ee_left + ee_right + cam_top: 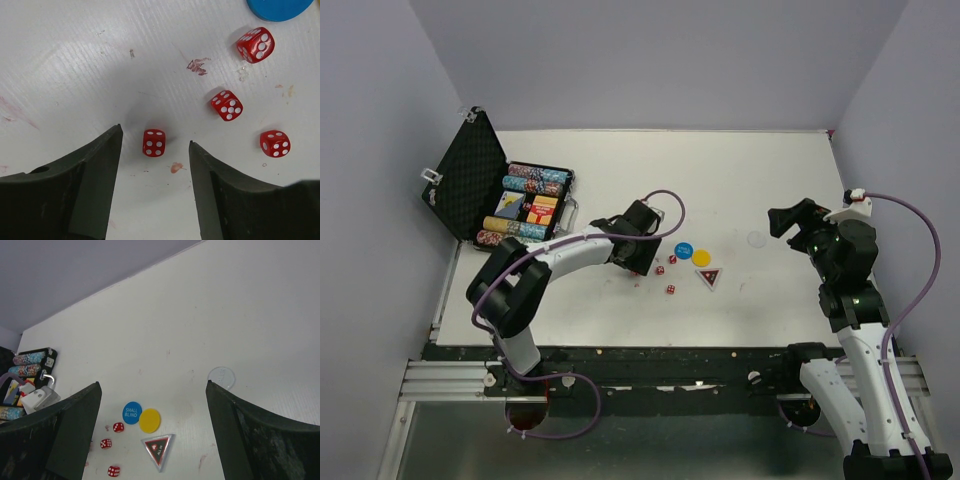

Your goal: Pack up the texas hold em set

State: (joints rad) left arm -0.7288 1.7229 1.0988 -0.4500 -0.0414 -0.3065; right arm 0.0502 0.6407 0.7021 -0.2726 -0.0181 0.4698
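Between the 2 parted fingers (100,165) of the left hand (155,136) lies 1 red die (154,143) on the worktop (75,60), touching neither; 3 other dice (226,105) sit beyond. Right hand (152,384) hangs open, empty.

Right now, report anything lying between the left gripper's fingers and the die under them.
Nothing visible does. The die lies alone on the bare table between the open fingers of the left gripper, with a clear gap on each side. The three other dice sit off to one side, outside the fingers.
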